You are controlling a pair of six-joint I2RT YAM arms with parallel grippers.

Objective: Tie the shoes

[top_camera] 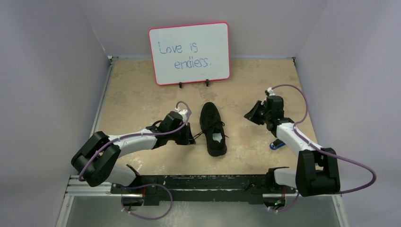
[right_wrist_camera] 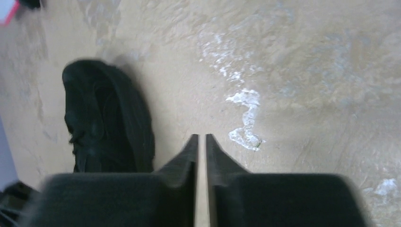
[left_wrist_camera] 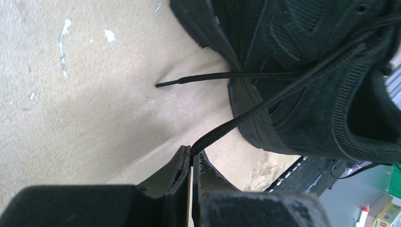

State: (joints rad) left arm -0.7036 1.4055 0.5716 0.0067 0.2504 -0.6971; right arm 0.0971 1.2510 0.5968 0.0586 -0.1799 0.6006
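Barely begun: the left gripper is pinched shut on one lace of the shoe, just ahead of it. The other lace lies loose on the surface; no knot yet. The right gripper, closed and empty, hangs well apart.

The shoe sits between the left hand and right hand, whiteboard behind.

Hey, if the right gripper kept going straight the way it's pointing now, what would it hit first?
Probably the bare table: the right gripper, shut and empty, aims at tan surface near a white scuff. The shoe lies off to the side of that line; depth is hard to judge.
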